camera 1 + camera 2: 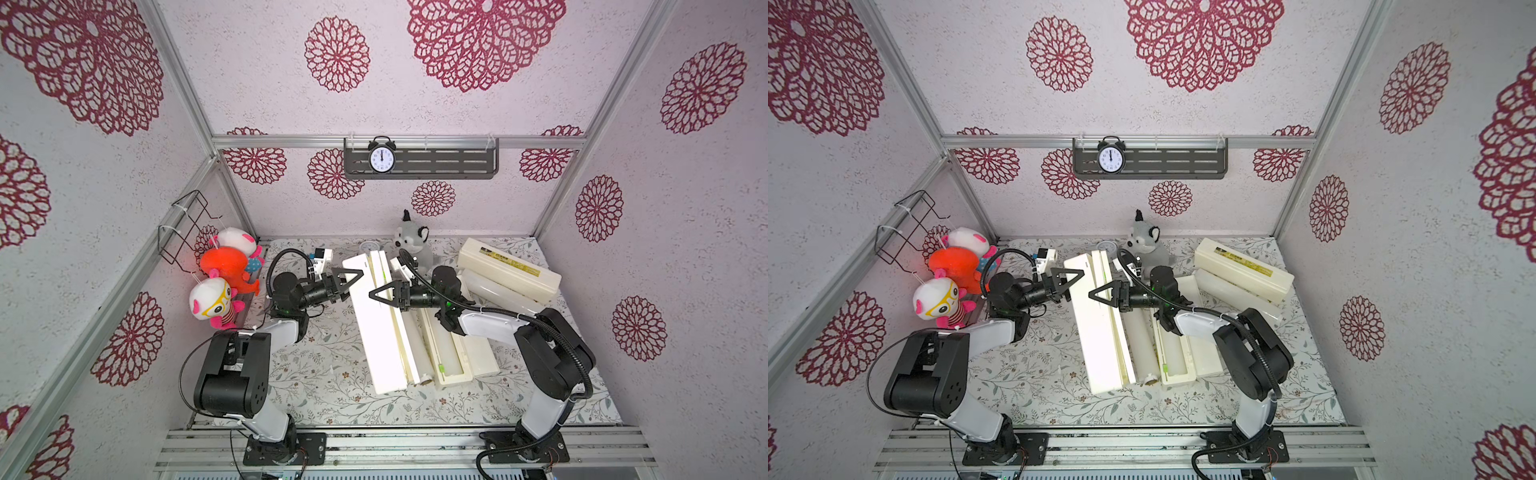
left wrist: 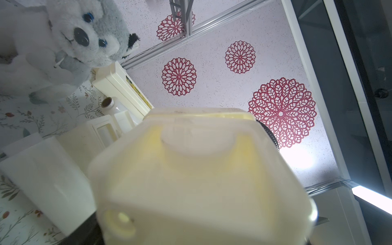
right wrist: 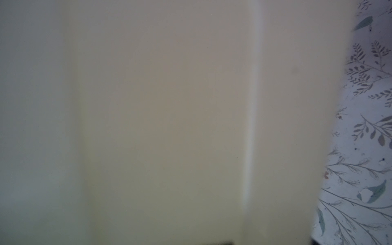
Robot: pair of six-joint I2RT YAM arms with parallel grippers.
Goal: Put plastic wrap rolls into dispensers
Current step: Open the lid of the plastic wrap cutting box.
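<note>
In both top views a long cream dispenser (image 1: 376, 332) (image 1: 1096, 332) is held up lengthwise over mid-table by both grippers, tipped onto its side. My left gripper (image 1: 353, 286) straddles the left edge of its far end. That end (image 2: 201, 180) fills the lower middle of the left wrist view and hides the jaws. From the right, my right gripper (image 1: 376, 297) reaches over the same box with one finger lying across its top. The box wall (image 3: 169, 106) blocks the right wrist view. A plastic wrap roll (image 1: 417, 349) lies beside it, next to an open dispenser (image 1: 453, 365) with a green slider. Another roll (image 1: 494, 293) leans on a closed, labelled dispenser (image 1: 507, 268).
A grey husky plush (image 1: 413, 245) sits at the back centre, close behind both wrists. Plush toys (image 1: 220, 270) and a wire basket (image 1: 187, 224) hang on the left wall. A small white device (image 1: 322, 259) is mounted on the left arm's wrist. A clock (image 1: 381, 158) sits on the back shelf.
</note>
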